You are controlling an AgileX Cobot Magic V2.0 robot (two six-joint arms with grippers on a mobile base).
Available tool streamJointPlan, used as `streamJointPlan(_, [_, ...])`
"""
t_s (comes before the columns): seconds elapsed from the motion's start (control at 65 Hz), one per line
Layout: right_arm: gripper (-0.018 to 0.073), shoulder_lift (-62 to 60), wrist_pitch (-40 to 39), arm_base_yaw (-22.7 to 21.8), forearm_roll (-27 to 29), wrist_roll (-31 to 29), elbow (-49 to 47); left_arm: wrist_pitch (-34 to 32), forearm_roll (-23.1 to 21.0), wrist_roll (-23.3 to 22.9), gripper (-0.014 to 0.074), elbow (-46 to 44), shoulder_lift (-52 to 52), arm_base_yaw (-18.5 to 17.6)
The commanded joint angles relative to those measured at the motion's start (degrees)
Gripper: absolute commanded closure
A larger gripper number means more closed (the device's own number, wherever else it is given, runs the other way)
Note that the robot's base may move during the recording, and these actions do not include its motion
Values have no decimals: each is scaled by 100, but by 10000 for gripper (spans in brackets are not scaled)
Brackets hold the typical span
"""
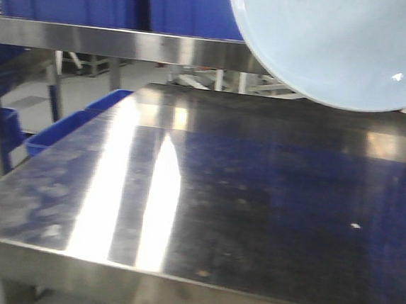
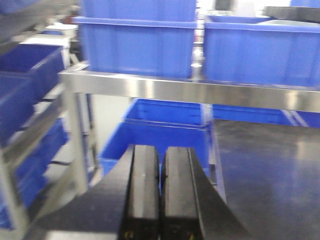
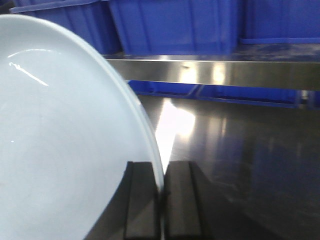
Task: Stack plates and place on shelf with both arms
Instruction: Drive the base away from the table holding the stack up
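A pale bluish-white plate (image 1: 340,43) hangs in the air at the top right of the front view, above the dark steel surface (image 1: 254,213). In the right wrist view the same plate (image 3: 60,140) fills the left side, and my right gripper (image 3: 161,167) is shut on its rim, one finger on each side. I see only one plate surface; a second plate cannot be told apart. My left gripper (image 2: 160,150) is shut and empty, near the left end of the steel shelf rail (image 2: 190,90). The shelf rail also crosses the front view (image 1: 127,42).
Blue plastic bins (image 2: 140,45) stand on the upper shelf tier and more blue bins (image 2: 165,130) sit below and to the left. A steel upright (image 2: 77,145) stands left of my left gripper. A blue bin edge (image 1: 55,135) shows beside the steel surface.
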Motion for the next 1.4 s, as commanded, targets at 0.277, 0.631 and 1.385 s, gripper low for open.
streamJointPlan(0.277, [511,-59,-560,3,-41,50,-174,-522,-58,1,514,-218,29,6])
streamJointPlan(0.631, [511,-59,-560,3,-41,50,-174,-522,-58,1,514,-218,29,6])
streamJointPlan(1.385, [511,-59,-560,3,-41,50,-174,-522,-58,1,514,-218,29,-55])
